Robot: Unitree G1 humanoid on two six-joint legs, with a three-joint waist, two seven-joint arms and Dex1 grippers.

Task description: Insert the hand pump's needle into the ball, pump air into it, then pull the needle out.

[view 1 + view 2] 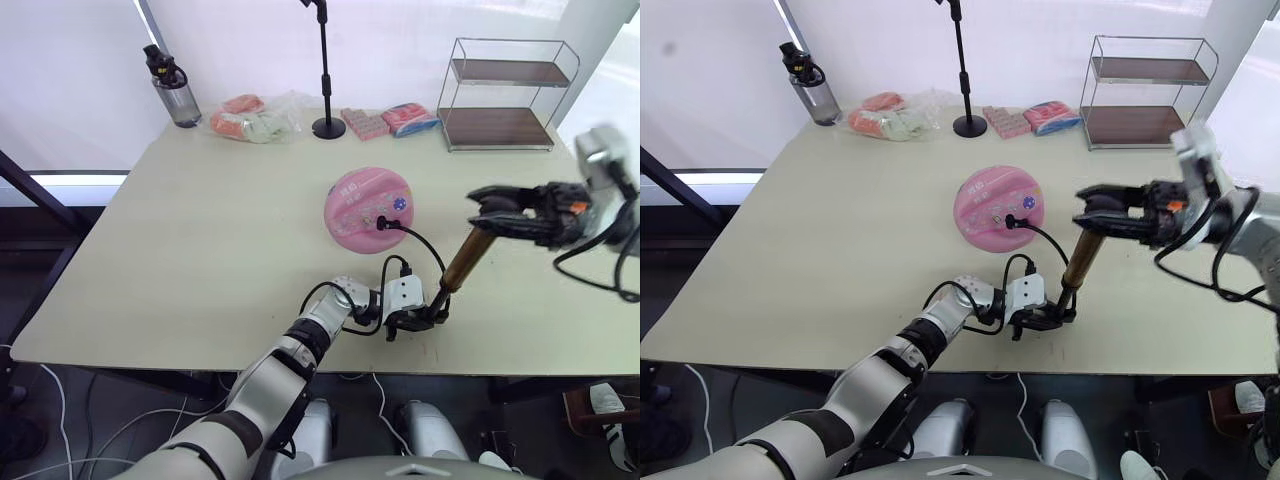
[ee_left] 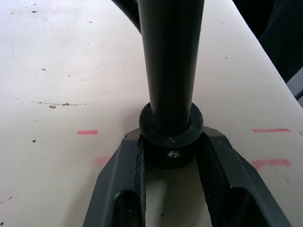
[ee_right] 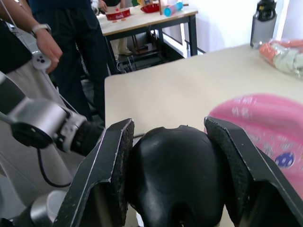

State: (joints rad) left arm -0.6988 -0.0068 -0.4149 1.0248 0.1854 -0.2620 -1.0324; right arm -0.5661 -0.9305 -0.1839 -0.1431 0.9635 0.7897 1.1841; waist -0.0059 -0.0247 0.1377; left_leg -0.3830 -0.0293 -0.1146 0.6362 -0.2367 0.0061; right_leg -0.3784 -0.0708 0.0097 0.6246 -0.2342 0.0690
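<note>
Left gripper (image 1: 425, 320) clamps the hand pump (image 1: 462, 258) base on the table (image 1: 200, 250); right gripper (image 1: 480, 210) grasps its handle (image 3: 173, 177). Ball (image 1: 368, 208) sits at 11 o'clock, hose (image 1: 420, 240) attached.

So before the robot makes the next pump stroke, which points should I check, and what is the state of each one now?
1. Left end effector clamps the base of the hand pump on the table: ok.
2. Right end effector is closed on the pump's black handle: ok.
3. Hose runs from the pump base to the top of the ball: ok.
4. Needle fully seated in the ball: cannot tell, it is hidden at the fitting.
5. Pump upright: not ok, it leans toward the robot's right.
6. Ball resting flat on the table, apart from both end effectors: ok.
</note>
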